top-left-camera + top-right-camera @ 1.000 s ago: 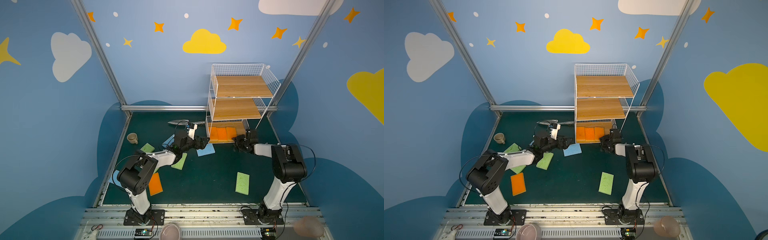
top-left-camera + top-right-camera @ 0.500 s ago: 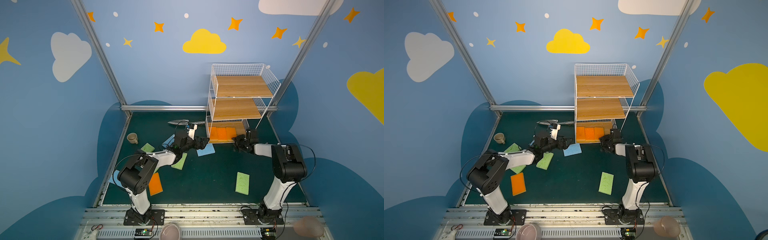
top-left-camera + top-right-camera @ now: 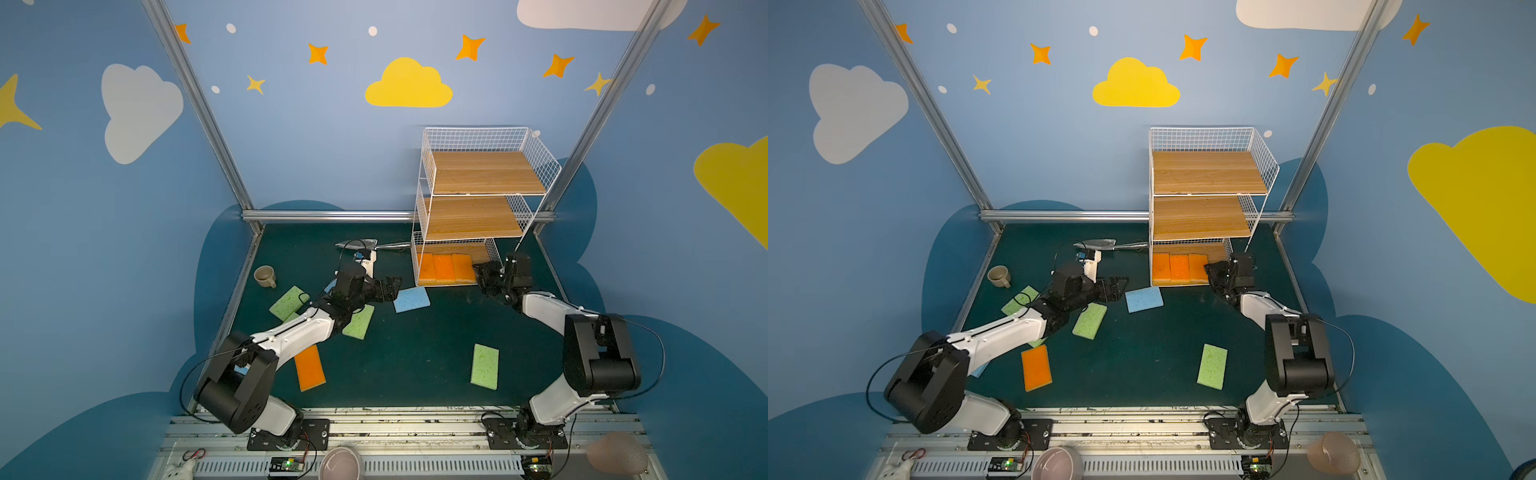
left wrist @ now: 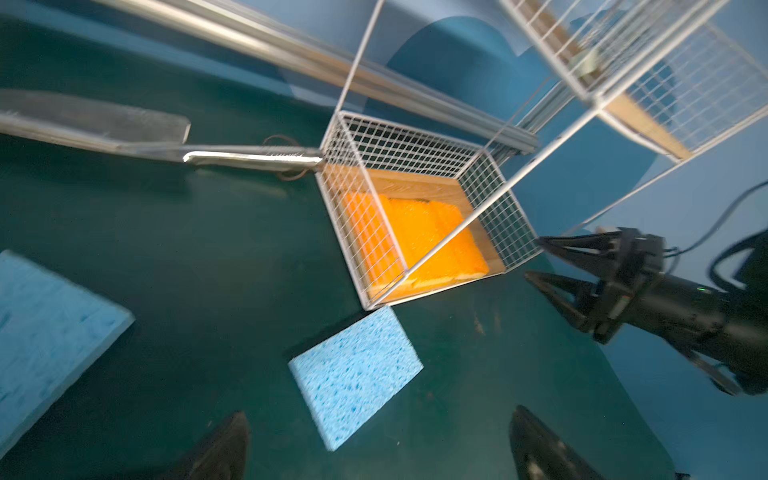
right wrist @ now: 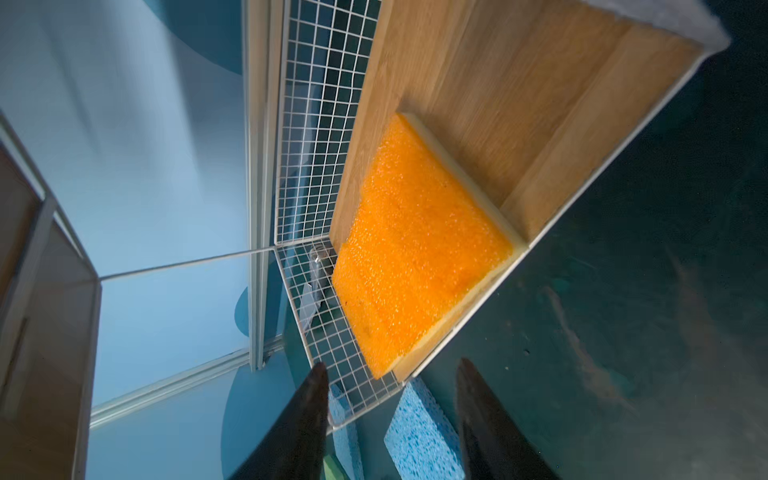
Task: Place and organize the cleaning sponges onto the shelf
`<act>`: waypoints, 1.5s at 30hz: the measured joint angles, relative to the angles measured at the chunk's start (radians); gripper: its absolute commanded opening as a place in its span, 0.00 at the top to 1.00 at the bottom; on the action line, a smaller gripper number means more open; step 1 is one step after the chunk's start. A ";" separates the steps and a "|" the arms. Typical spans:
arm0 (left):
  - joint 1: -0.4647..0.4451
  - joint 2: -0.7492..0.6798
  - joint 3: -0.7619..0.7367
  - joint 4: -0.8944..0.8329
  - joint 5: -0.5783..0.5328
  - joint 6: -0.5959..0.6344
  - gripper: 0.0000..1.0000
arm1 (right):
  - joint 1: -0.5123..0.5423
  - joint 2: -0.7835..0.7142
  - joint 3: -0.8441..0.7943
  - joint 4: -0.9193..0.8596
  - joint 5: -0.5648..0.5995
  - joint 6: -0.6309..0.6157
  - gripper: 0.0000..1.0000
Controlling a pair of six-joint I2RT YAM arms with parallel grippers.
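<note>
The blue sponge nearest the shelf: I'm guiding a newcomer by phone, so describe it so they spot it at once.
Find the white wire shelf at the back right of the green table. Just off the front left corner of its bottom tier lies a light blue sponge. Its neighbours are a green sponge and the shelved orange sponges, and nothing covers it.

Four orange sponges, four green sponges, three blue sponges, one shelf.
</note>
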 measured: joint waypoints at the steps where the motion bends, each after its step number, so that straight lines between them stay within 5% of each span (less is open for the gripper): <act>1: 0.000 -0.019 -0.006 -0.056 -0.023 -0.022 0.04 | 0.000 -0.026 -0.014 -0.014 -0.003 -0.016 0.50; 11: 0.002 -0.192 -0.077 -0.627 -0.294 -0.259 0.00 | 0.022 -0.247 -0.133 -0.174 -0.086 -0.168 0.51; 17: 0.024 -0.294 -0.237 -0.753 -0.373 -0.372 0.00 | 0.059 -0.319 -0.180 -0.222 -0.129 -0.225 0.52; 26: 0.047 -0.367 -0.361 -0.687 -0.383 -0.418 0.00 | 0.079 -0.323 -0.197 -0.248 -0.167 -0.268 0.53; 34: 0.040 -0.327 -0.392 -0.617 -0.342 -0.314 0.02 | 0.083 -0.323 -0.197 -0.248 -0.173 -0.283 0.53; 40: -0.125 -0.257 -0.381 -0.519 -0.395 -0.304 0.02 | 0.084 -0.323 -0.197 -0.259 -0.172 -0.291 0.53; 45: -0.282 -0.051 -0.251 -0.322 -0.340 -0.326 0.02 | 0.082 -0.323 -0.197 -0.271 -0.175 -0.294 0.54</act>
